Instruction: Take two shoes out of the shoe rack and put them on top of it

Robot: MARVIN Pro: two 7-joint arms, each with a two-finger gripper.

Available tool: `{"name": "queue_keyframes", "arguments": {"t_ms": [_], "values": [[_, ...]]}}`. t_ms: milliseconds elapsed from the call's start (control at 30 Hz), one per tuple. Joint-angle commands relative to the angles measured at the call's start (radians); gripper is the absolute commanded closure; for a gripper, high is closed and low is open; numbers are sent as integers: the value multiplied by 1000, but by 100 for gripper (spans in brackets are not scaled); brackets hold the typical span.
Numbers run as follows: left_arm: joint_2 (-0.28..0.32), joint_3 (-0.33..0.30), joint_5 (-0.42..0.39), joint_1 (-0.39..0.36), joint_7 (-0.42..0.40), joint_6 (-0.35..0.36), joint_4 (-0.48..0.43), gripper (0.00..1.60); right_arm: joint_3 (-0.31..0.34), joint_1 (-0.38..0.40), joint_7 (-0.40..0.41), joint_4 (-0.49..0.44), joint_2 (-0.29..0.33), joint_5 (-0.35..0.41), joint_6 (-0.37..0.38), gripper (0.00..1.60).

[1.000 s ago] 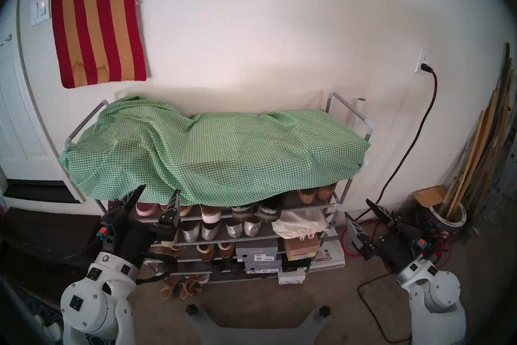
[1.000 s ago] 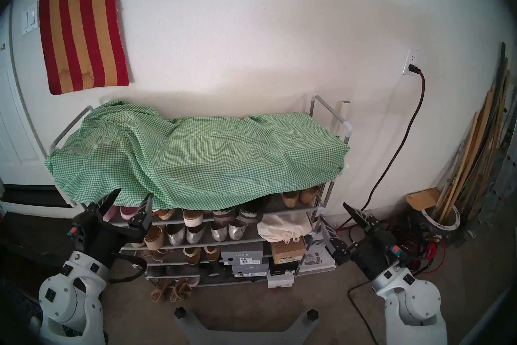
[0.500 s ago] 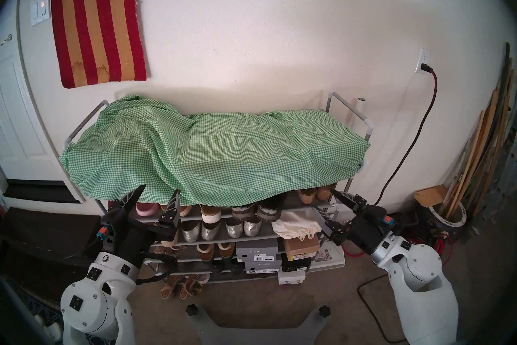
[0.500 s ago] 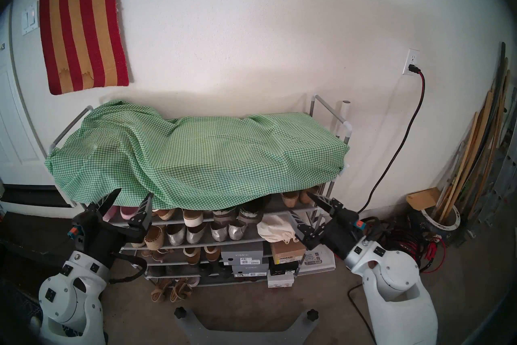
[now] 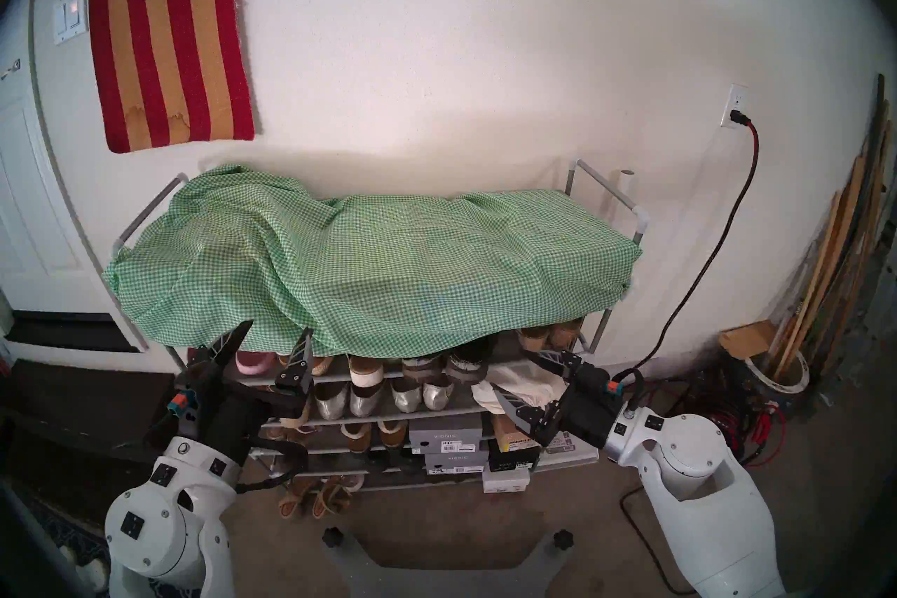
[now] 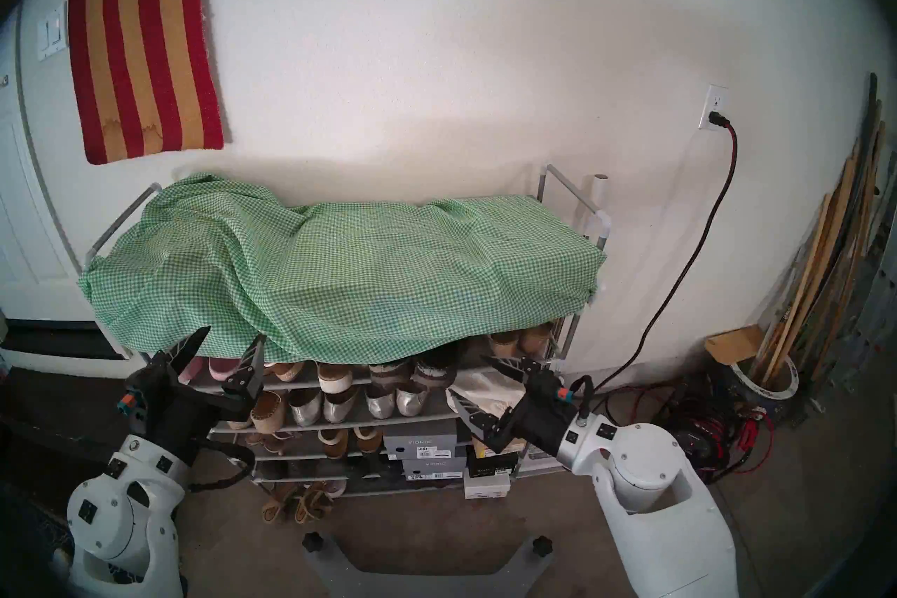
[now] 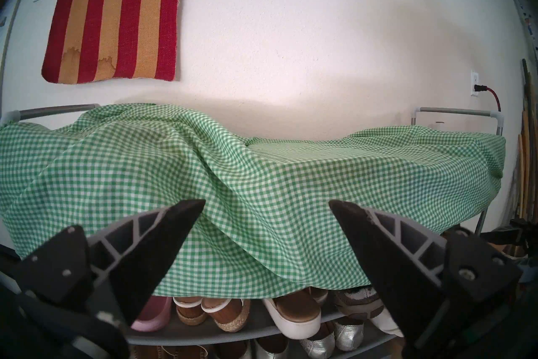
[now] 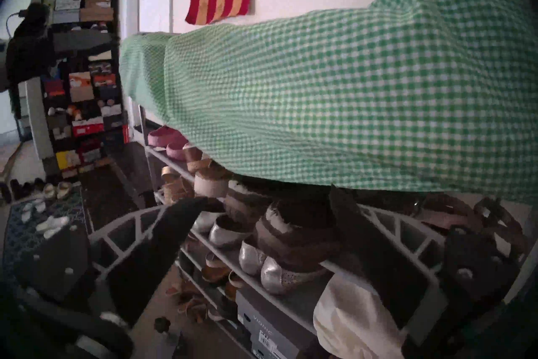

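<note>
The shoe rack point(image 5: 606, 194) stands against the wall with a green gingham cloth point(image 5: 388, 262) over its top. Two dark brown shoes point(image 5: 422, 366) point(image 6: 432, 369) sit side by side on the upper shelf, their toes hidden under the cloth's hanging edge. My right gripper point(image 5: 512, 373) point(image 6: 466, 376) is open, just right of them in front of the shelf; in the right wrist view the nearer shoe point(image 8: 294, 233) lies beyond its fingertips point(image 8: 273, 196). My left gripper point(image 5: 279, 326) point(image 7: 266, 201) is open and empty before the cloth's front left edge.
Silver flats point(image 5: 359, 398) and a cream cloth bag point(image 5: 519, 388) lie on the shelf below. Shoe boxes point(image 5: 446, 434) fill the lower right shelves. Tan strappy sandals lie on the floor. A red cable point(image 5: 747, 175) and leaning boards point(image 5: 835, 291) are at the right.
My right arm has swung left from beside the rack to the front of its upper right shelves, the gripper staying open. The left arm has not moved.
</note>
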Motion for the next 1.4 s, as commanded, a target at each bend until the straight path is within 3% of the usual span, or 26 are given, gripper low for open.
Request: {"name": "queue_keyframes", "arguments": {"t_ms": [0,167,533,833,1367], "values": [[0,2,-2,-1,-2,-2,0,0,-51,43,13,21,22,-73,-42,0],[0,2,-2,-1,-2,-2,0,0,-87,61,18,40,52,-170,-85,0],[-1,2,-2,-1,-2,-2,0,0,-114,86,-9,73,47,-285,-176,0],[-1,2,-2,-1,-2,-2,0,0,-146,109,-18,75,57,-357,-229,0],[-1,2,-2,-1,-3,-2,0,0,-169,149,-25,121,50,-420,-234,0]]}}
